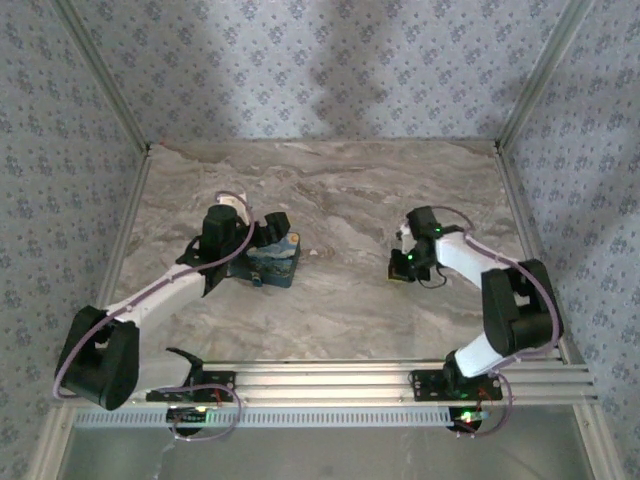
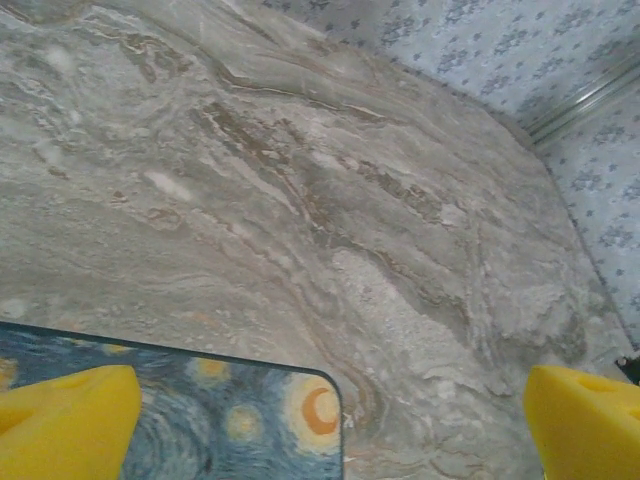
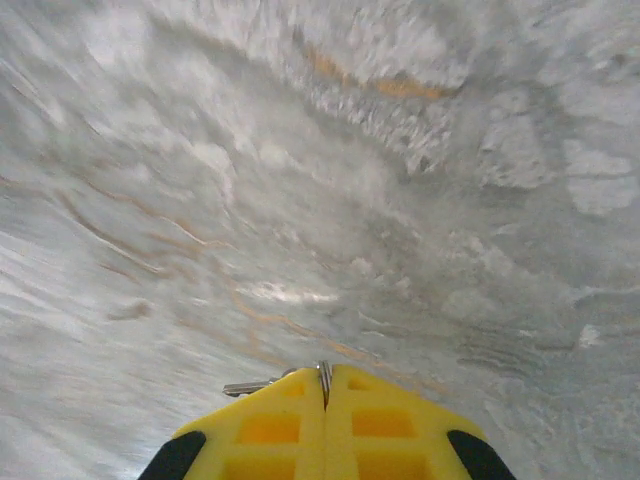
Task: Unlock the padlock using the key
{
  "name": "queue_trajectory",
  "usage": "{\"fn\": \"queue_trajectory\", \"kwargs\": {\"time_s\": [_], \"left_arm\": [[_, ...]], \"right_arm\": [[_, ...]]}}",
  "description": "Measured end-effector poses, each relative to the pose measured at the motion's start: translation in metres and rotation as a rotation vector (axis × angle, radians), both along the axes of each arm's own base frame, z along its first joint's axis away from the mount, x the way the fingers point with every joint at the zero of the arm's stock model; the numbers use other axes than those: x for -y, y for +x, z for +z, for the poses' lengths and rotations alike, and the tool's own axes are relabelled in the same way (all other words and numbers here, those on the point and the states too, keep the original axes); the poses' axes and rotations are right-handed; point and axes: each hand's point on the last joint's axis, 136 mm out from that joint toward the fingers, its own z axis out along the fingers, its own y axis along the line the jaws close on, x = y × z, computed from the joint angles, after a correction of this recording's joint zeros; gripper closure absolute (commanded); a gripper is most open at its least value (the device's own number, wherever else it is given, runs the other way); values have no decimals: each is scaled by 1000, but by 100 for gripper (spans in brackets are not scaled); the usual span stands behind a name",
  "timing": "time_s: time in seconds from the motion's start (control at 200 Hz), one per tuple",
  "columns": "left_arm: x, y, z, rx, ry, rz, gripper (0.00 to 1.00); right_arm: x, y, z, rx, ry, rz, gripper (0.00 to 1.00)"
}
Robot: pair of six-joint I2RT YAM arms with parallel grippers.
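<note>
The box [image 1: 275, 262] is a flat dark blue block with yellow swirls, lying on the marble table left of centre. My left gripper [image 1: 262, 240] hovers over it with its jaws wide open. In the left wrist view the box's rounded corner [image 2: 200, 410] lies between the yellow fingertips [image 2: 70, 420], about midway; the left gripper [image 2: 330, 400] holds nothing. My right gripper [image 1: 403, 266] is low over the table right of centre. In the right wrist view the right gripper [image 3: 325, 385] is shut on a thin metal ring, and the grey key [image 3: 250, 387] juts out to the left of the pads.
The marble tabletop [image 1: 340, 190] is bounded by patterned walls with metal corner posts [image 1: 520, 110]. An aluminium rail [image 1: 400, 378] carries both arm bases at the near edge. Bare marble lies between the two grippers.
</note>
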Motion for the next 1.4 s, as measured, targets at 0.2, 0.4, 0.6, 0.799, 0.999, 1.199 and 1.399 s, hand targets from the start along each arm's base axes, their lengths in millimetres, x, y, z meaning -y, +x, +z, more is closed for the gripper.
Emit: {"fn": "queue_trajectory", "kwargs": {"time_s": [0.2,0.4,0.6,0.799,0.999,1.199,1.399], "left_arm": [[37,-7,23,28,-63,-94,10],[102,-15,44,54,-95,-254,22],[159,-27,29,18,-92,-386,33],[198,-33,12,-27,-100,-466,40],[224,-38,11,-37,-122,-523,51],[233,-39,10,-46,-138,-542,63],[235,-39,0,-69,-134,-546,76]], "right_arm": [[-14,20,34,99,284,-205,100],[-23,36,75,162,502,-384,100],[-29,38,99,158,630,-495,100],[-40,36,109,134,685,-523,100],[-47,33,109,109,699,-536,100],[-49,33,110,105,706,-547,100],[-50,33,109,99,708,-553,100]]}}
